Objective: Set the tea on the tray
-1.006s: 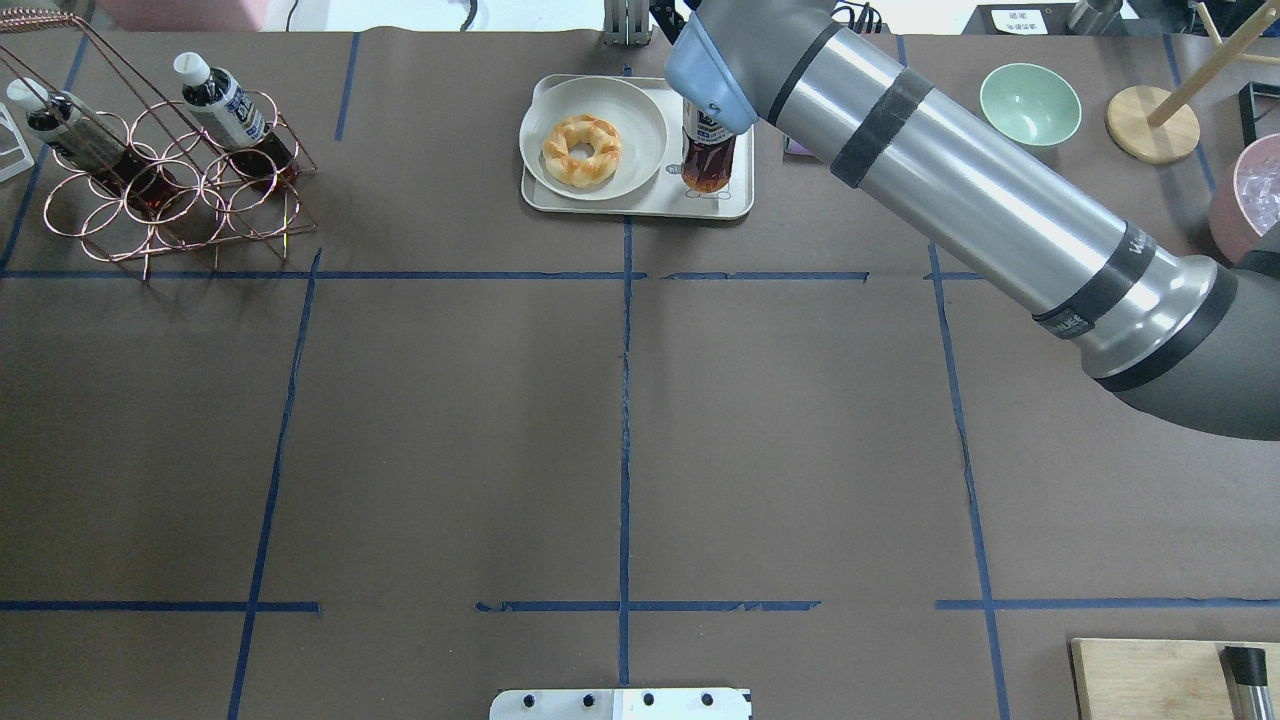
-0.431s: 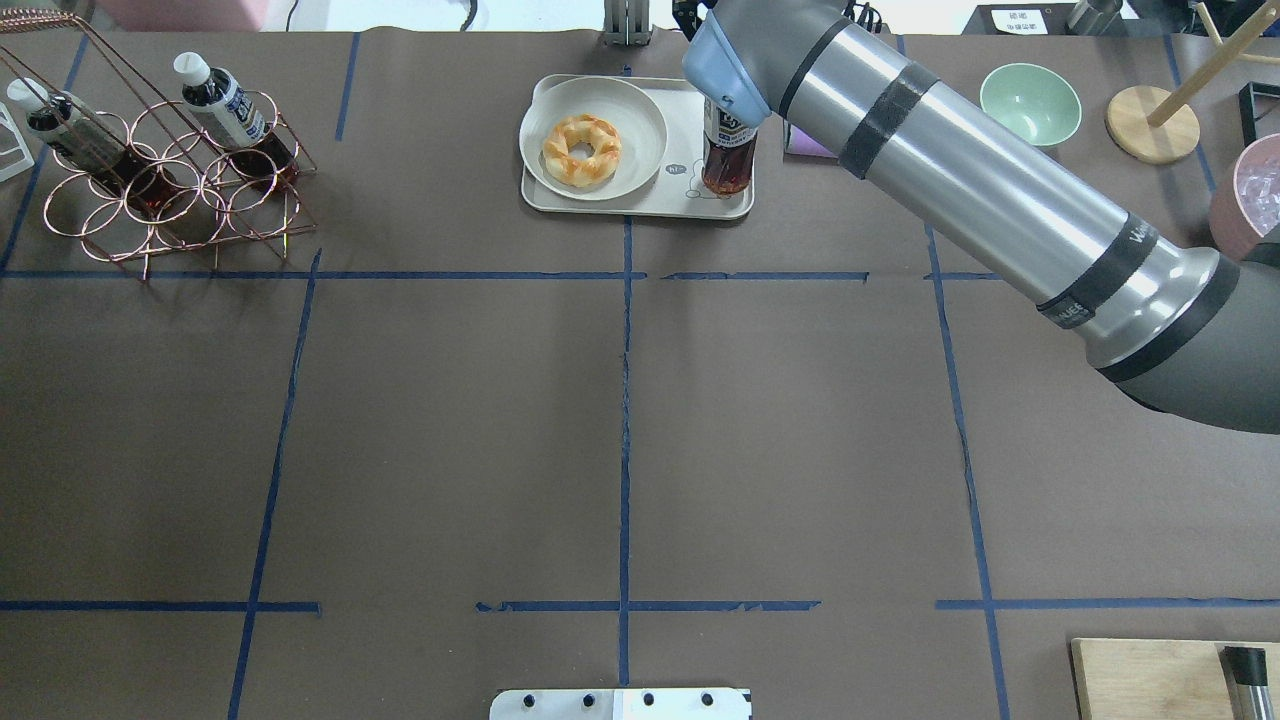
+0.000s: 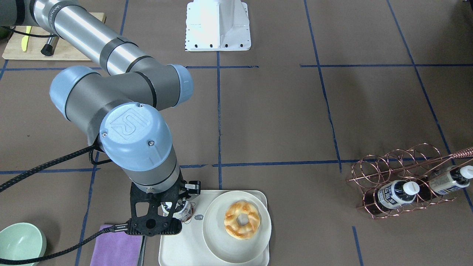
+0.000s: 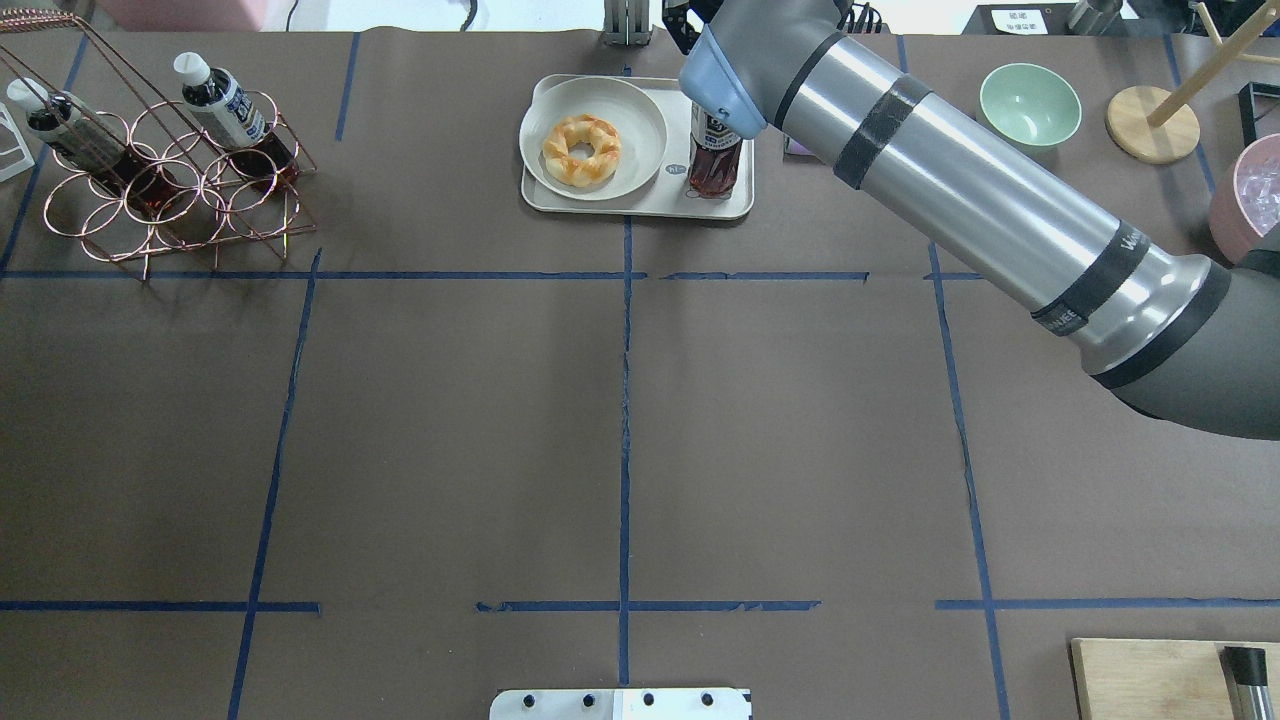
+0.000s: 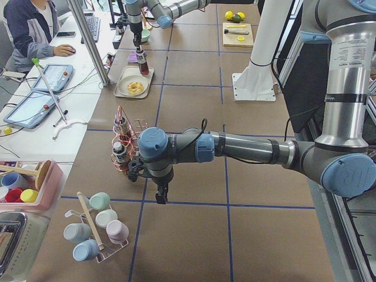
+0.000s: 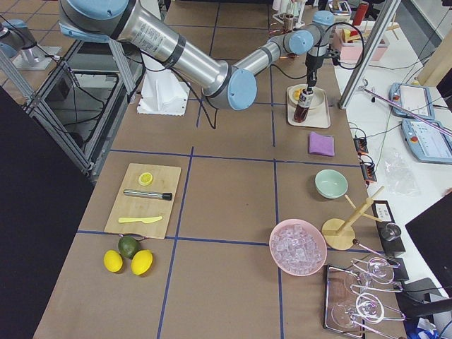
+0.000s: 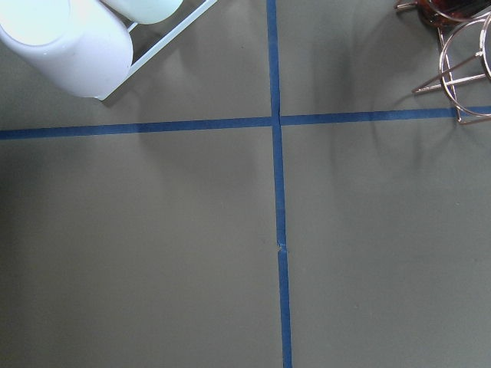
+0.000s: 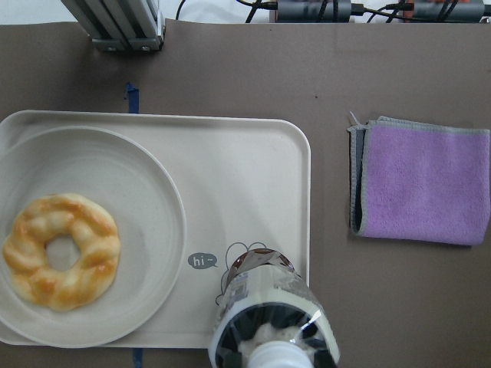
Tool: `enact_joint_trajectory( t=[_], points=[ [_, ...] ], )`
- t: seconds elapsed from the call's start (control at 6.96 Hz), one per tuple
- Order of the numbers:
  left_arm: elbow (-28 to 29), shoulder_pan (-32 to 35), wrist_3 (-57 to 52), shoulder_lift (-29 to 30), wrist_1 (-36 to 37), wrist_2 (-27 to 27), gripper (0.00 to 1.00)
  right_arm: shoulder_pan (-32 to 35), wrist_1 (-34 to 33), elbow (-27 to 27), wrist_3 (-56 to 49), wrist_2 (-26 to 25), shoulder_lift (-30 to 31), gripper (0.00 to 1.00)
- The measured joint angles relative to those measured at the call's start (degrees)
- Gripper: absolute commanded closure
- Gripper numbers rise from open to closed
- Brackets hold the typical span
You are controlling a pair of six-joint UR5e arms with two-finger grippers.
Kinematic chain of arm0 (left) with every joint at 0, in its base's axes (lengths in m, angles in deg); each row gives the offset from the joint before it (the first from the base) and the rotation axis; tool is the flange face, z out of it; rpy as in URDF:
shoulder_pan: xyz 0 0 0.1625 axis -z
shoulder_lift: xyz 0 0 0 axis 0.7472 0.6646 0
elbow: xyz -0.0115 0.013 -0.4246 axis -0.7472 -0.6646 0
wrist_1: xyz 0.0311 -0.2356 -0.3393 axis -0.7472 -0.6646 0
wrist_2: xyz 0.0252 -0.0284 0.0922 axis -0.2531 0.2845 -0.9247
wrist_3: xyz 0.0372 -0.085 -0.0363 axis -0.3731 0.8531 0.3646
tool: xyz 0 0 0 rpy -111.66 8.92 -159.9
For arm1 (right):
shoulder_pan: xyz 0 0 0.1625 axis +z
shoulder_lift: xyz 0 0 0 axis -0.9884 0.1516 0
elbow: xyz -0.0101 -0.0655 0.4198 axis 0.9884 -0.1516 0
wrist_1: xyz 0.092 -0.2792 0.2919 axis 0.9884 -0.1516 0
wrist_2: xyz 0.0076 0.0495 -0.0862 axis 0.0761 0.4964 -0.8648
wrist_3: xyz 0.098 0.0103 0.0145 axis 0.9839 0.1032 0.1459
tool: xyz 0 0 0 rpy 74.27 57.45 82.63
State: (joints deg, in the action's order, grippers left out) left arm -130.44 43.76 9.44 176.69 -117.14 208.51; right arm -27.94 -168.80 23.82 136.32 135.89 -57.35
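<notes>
My right gripper [image 3: 170, 208] is shut on the top of a tea bottle [image 4: 712, 165] with dark brown liquid and a white-grey label. The bottle hangs upright over the right end of the cream tray [image 4: 650, 205], on or just above the drawn bear. The right wrist view looks down on the bottle [image 8: 268, 307] and the tray [image 8: 253, 169]. Two more tea bottles [image 4: 222, 100] [image 4: 55, 120] lie in a copper wire rack [image 4: 170, 190] at the far left. My left gripper [image 5: 160, 197] hangs over bare table beside that rack; I cannot tell if it is open.
A round plate with a doughnut [image 4: 583, 150] fills the tray's left part. A purple cloth [image 8: 420, 180] lies right of the tray. A green bowl [image 4: 1030, 103] and a wooden stand [image 4: 1152, 124] sit further right. A cutting board [image 4: 1150, 680] is at the near right corner.
The right arm swung the held bottle a little to the right over the tray, then back left. The left side of the table is unchanged.
</notes>
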Motion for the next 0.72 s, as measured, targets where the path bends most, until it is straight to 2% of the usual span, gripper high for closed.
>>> enact_joint_trajectory(
  t=[0.14,0.29,0.72],
  points=[
    [0.0,0.0,0.0,0.0,0.0,0.0,0.0,-0.1,0.2,0.0,0.0,0.0,0.1,0.11],
    [0.0,0.0,0.0,0.0,0.0,0.0,0.0,-0.2,0.2,0.0,0.0,0.0,0.1,0.01],
    [0.1,0.0,0.0,0.0,0.0,-0.1,0.0,0.8,-0.3,0.9,0.0,1.8,-0.2,0.01]
  ],
)
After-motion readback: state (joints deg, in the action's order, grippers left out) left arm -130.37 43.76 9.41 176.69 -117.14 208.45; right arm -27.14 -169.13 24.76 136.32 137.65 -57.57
